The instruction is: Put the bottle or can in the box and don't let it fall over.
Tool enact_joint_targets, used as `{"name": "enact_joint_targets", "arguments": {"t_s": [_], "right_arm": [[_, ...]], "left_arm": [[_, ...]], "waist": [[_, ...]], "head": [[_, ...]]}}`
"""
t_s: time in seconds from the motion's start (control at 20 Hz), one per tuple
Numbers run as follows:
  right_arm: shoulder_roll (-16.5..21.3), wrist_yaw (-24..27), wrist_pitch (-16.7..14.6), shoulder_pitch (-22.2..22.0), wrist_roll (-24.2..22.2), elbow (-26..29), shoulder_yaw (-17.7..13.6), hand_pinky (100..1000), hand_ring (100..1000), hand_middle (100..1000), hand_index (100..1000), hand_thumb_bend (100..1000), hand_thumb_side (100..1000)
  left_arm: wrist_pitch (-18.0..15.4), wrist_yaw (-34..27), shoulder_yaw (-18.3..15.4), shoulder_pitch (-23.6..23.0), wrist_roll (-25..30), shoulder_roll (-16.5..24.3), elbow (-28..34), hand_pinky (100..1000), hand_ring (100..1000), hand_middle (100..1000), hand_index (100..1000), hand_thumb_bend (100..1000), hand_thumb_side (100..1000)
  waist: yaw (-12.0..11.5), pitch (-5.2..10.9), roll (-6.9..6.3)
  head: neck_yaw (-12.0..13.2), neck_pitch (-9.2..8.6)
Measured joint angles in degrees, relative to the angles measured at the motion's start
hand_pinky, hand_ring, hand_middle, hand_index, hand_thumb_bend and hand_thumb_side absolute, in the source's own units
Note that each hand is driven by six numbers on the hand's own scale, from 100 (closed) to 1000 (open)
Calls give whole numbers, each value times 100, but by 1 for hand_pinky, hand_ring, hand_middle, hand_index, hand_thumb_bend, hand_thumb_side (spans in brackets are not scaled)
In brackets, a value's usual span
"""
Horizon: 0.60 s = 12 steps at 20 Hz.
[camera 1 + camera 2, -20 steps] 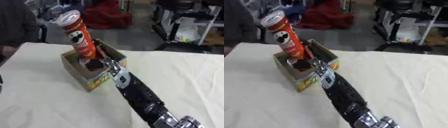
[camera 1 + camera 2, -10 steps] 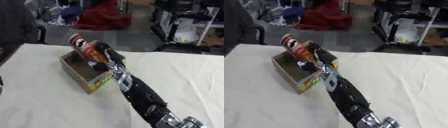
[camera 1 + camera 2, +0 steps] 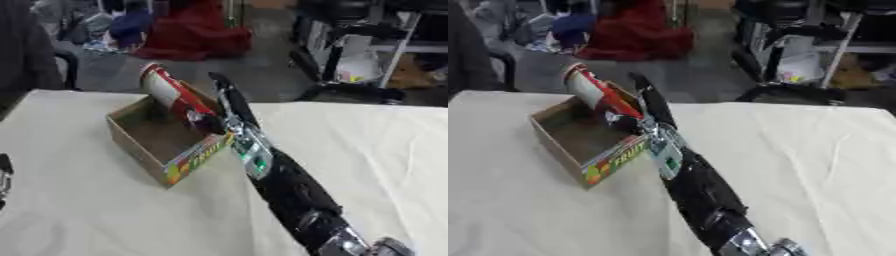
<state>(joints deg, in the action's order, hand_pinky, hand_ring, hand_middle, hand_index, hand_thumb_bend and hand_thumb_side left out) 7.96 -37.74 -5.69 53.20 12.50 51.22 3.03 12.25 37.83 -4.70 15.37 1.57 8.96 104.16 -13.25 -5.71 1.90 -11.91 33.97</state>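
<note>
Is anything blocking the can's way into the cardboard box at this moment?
Nothing visible does. The right hand is open beside the red can, whose lower end is already inside the open cardboard box; the can leans steeply, not upright.

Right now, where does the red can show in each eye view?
Left eye view: red can, upper left of centre, leaning in the cardboard box.
Right eye view: same can, further left.
Shared landmark: the box's printed front panel, beside the right hand.
</note>
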Motion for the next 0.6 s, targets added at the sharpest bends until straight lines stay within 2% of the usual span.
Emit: {"name": "enact_joint_targets", "arguments": {"t_s": [0.1,0.2,0.35,0.5,0.6], "right_arm": [[201,186,-182,-273,-181,309,83,894,1000,1000,1000,100,178],[377,367,-364,-554,-330,609,83,886,1000,1000,1000,100,174],[537,638,-594,-980,-412,1046,-92,872,980,981,1000,100,174],[560,918,-563,-1448,-416,1447,-395,861,976,975,1000,100,189],[516,1096,-441,-1733,-381,1639,-579,857,973,972,1000,100,195]], "left_arm": [[13,-88,-57,-152,-44,69,1,604,687,649,643,223,614],[12,-228,-121,-284,-105,141,2,603,690,650,643,221,621],[-2,-465,-193,-405,-185,216,3,599,693,653,646,223,626],[-38,-741,-231,-434,-233,258,5,595,696,656,650,220,634],[-50,-914,-261,-481,-244,258,5,595,697,657,650,221,636]], "waist": [[299,121,13],[585,143,75],[1011,155,127],[1422,155,127],[1519,155,127]], "head": [[230,81],[534,145],[1015,233],[1418,303],[1595,362]]}}
